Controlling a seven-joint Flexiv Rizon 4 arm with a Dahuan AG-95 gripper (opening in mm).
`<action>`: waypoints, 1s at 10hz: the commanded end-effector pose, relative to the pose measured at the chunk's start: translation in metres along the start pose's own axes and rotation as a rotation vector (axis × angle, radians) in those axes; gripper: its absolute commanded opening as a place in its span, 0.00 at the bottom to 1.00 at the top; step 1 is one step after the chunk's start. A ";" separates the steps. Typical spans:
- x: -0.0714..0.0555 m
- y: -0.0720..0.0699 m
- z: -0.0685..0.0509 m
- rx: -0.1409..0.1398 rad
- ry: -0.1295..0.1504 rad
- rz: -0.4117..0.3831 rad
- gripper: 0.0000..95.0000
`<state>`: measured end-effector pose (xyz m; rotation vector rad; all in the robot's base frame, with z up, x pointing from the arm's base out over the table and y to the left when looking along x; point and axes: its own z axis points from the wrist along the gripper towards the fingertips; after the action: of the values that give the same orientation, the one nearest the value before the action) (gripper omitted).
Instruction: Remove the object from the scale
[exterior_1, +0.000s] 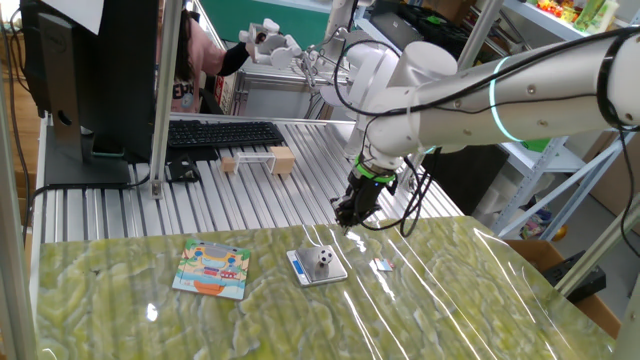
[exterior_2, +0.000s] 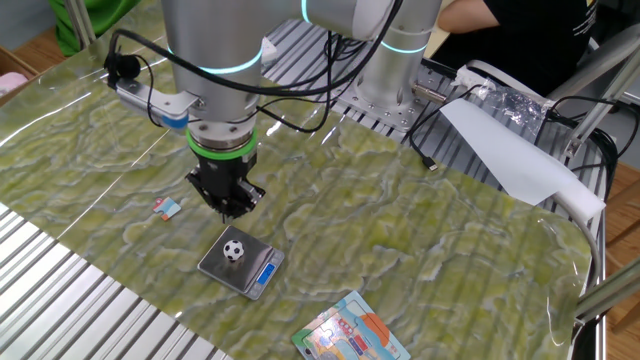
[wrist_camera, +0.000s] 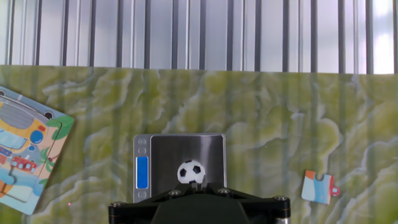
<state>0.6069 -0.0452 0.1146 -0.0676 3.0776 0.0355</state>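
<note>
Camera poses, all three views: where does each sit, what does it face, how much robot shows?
One fixed view: table's front edge, facing the keyboard; white arm, gripper.
Other fixed view: opposite side, high, looking down; arm, gripper.
Hand view: on the hand, looking down; only the black gripper body.
All share the small black-and-white ball on the silver-grey pocket scale.
</note>
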 end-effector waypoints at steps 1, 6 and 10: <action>-0.002 0.001 0.005 -0.005 -0.003 -0.001 0.00; -0.002 0.003 0.012 -0.004 -0.002 0.005 0.00; -0.003 0.007 0.019 -0.005 -0.003 0.006 0.00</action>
<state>0.6112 -0.0365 0.0953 -0.0602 3.0753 0.0450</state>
